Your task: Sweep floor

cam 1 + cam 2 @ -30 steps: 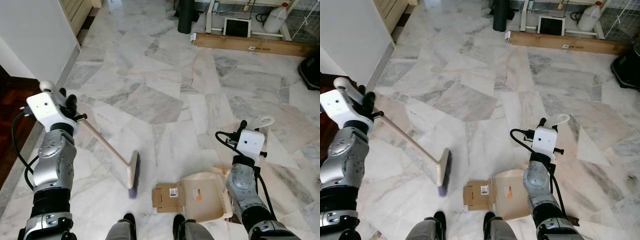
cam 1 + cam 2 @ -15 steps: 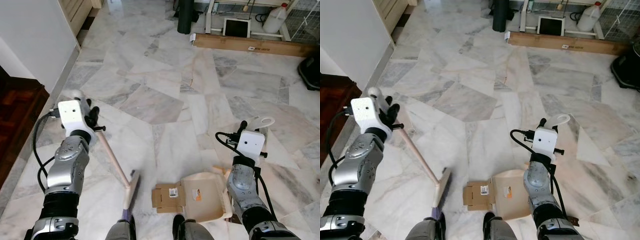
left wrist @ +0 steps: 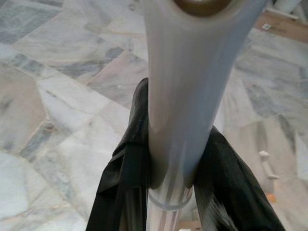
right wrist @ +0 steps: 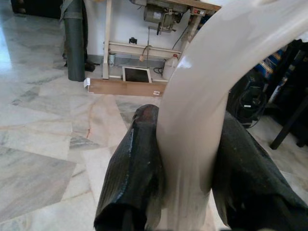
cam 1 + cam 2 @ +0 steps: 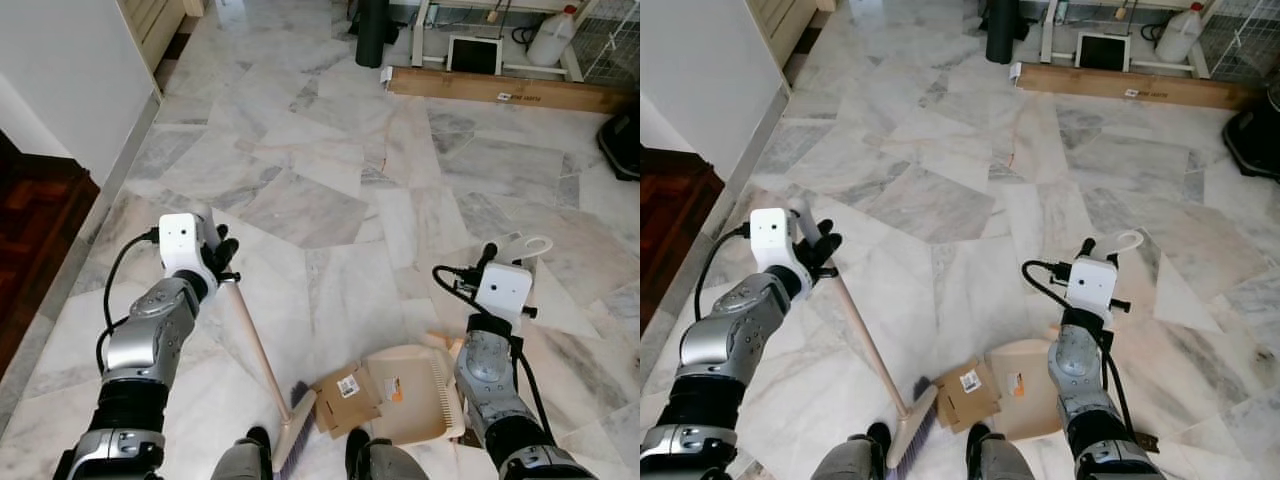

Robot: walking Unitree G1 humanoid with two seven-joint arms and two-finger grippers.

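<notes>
The left gripper (image 3: 171, 192) is clamped tight around the pale cream handle of a long broom (image 5: 255, 350), whose purple-bristled head (image 5: 293, 440) rests on the grey-veined marble floor (image 5: 330, 170) by the robot's feet, touching a small flattened brown cardboard box (image 5: 345, 392). The box bears a white label whose print is too small to read. It lies partly on the lip of a cream plastic dustpan (image 5: 415, 400). The right gripper (image 4: 185, 192) is closed on the dustpan's curved upright handle (image 4: 211, 82). A long cardboard carton (image 5: 500, 90) lies far ahead.
</notes>
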